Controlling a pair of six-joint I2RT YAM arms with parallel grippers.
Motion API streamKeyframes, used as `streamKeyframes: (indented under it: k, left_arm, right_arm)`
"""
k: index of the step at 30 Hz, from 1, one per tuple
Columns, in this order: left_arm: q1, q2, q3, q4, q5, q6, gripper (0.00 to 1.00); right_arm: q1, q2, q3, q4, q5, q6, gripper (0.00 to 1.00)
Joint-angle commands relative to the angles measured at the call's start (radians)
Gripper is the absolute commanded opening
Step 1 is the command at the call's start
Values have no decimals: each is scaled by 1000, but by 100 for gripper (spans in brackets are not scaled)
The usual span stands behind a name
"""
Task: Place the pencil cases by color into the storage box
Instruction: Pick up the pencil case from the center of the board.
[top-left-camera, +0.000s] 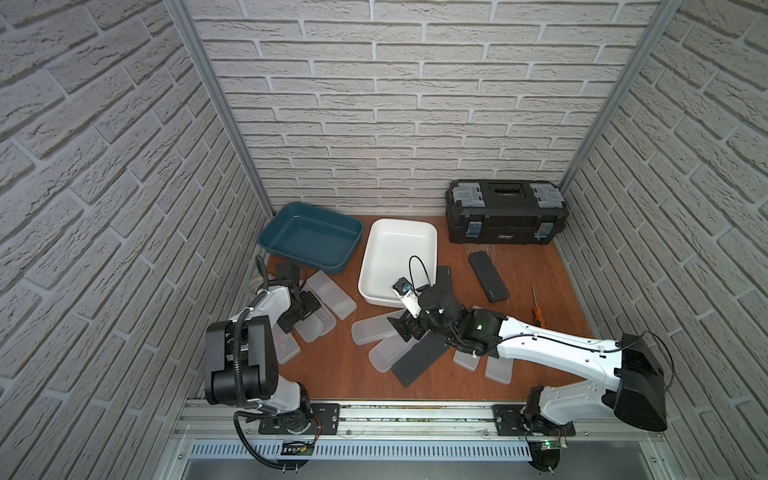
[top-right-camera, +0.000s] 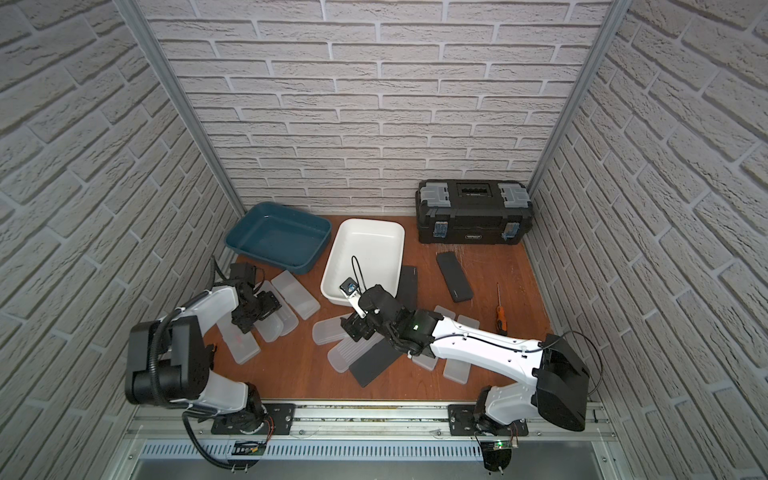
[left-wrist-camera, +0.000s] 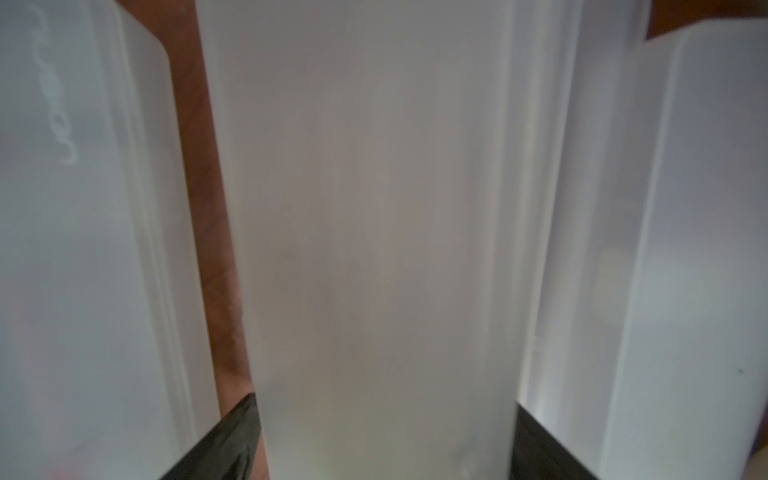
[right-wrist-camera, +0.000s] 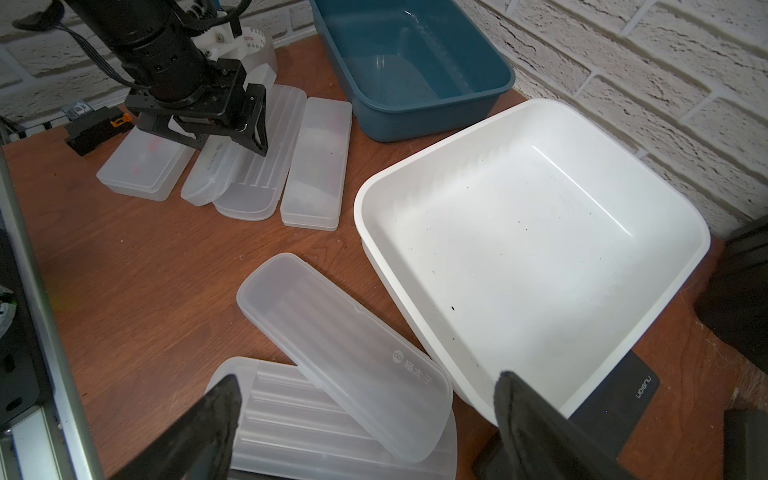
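Several frosted white pencil cases (top-left-camera: 332, 297) lie in a cluster at the left. My left gripper (top-left-camera: 299, 318) is down over one of them (left-wrist-camera: 374, 208), open, a finger (left-wrist-camera: 232, 440) close along each long side and a sliver of table showing beside one. My right gripper (right-wrist-camera: 365, 380) hangs open above two overlapping frosted cases (top-left-camera: 372, 328) by the near corner of the white storage box (top-left-camera: 395, 257), holding nothing. The teal storage box (top-left-camera: 309, 237) stands at the back left. Both boxes are empty. Black cases lie at the right (top-left-camera: 488, 276), under the right arm (top-left-camera: 419, 359) and beside the white box (right-wrist-camera: 636, 386).
A black toolbox (top-left-camera: 505, 212) stands at the back right. An orange-handled screwdriver (top-left-camera: 537, 316) lies near the right wall. A tape roll (right-wrist-camera: 257, 45) sits behind the left arm. Two more frosted cases (top-left-camera: 498, 370) lie under the right forearm. Brick walls close in three sides.
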Motion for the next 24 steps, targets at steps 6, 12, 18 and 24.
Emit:
streamKeyframes:
  k: [6, 12, 18, 24]
  left_arm:
    - [-25, -146, -92, 66, 2, -100, 86]
    - [-19, -235, -155, 120, -16, -107, 91]
    - [3, -237, -201, 177, 1, -91, 92]
    - [46, -252, -300, 305, 80, -120, 92]
  right_arm:
    - [-5, -16, -11, 46, -10, 16, 95]
    - [-6, -22, -16, 53, -25, 26, 95]
    - [-5, -36, -22, 55, -21, 30, 94]
    - [-5, -48, -37, 67, -17, 41, 94]
